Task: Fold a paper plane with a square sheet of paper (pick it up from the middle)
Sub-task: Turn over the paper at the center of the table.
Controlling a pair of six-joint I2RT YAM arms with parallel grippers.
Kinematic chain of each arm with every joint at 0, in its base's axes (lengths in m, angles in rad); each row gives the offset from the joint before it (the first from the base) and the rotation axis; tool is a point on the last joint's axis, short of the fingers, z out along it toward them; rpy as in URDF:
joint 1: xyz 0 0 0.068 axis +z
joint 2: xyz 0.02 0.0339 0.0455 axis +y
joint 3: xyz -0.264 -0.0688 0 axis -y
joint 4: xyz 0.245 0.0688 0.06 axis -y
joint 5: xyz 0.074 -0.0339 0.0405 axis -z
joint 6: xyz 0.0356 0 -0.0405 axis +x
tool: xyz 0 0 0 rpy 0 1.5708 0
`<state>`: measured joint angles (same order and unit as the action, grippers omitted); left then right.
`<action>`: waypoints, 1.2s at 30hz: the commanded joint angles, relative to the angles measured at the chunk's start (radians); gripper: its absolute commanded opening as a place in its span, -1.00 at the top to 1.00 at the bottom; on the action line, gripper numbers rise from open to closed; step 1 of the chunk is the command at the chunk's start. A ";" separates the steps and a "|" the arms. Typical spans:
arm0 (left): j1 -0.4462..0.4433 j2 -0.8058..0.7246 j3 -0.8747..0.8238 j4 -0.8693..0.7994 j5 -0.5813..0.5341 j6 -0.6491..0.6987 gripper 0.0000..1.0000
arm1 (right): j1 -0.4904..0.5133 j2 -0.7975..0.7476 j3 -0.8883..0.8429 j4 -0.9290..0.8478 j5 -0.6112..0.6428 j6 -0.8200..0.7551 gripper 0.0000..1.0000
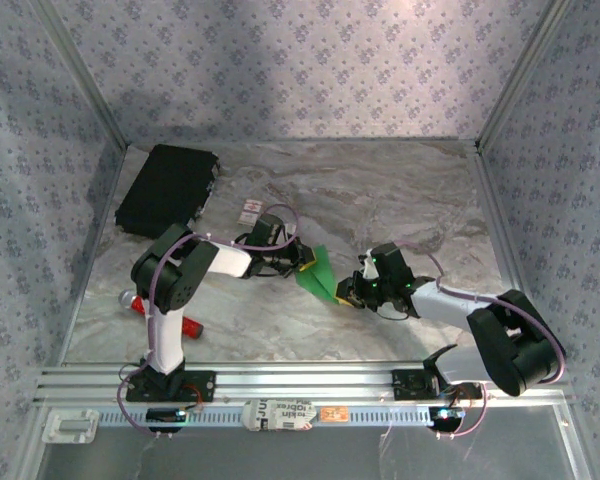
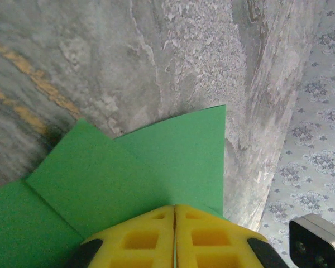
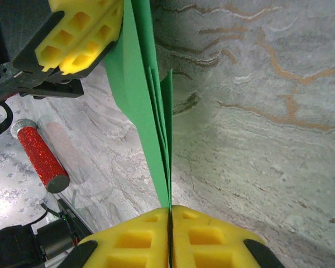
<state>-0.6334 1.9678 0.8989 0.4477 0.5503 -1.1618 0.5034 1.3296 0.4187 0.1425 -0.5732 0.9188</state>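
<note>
Green paper [image 1: 318,272] gripped at one end by the right gripper, closed left gripper [image 1: 298,262] against its face.

Well to the left of the left gripper and farther back, a black case [image 1: 167,188] flat on the marble table [image 1: 400,190]; nearer to this gripper, just behind it, a small white card [image 1: 250,211]; close to the left arm's base, well apart from both grippers, a red bar-shaped tool [image 1: 170,318]. Left gripper closed empty against the paper, yellow pads [image 2: 139,240] pressed together, creased green layers spreading out ahead of them. Paper between the two grippers, turned on edge in the right wrist view, several folded layers side by side. Right gripper clamped on the opposite end, pads [image 3: 212,234] tight together on the layers. Cannot tell if the paper touches the table.
</note>
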 commanded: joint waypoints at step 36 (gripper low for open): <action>0.043 -0.635 -0.278 -0.196 -0.429 0.143 0.02 | 0.195 -0.080 0.583 -0.893 0.865 -0.610 0.92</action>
<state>-0.5999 1.3556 0.6418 0.2428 0.1547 -1.0298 0.6479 1.2240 0.9474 -0.6380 0.0765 0.3565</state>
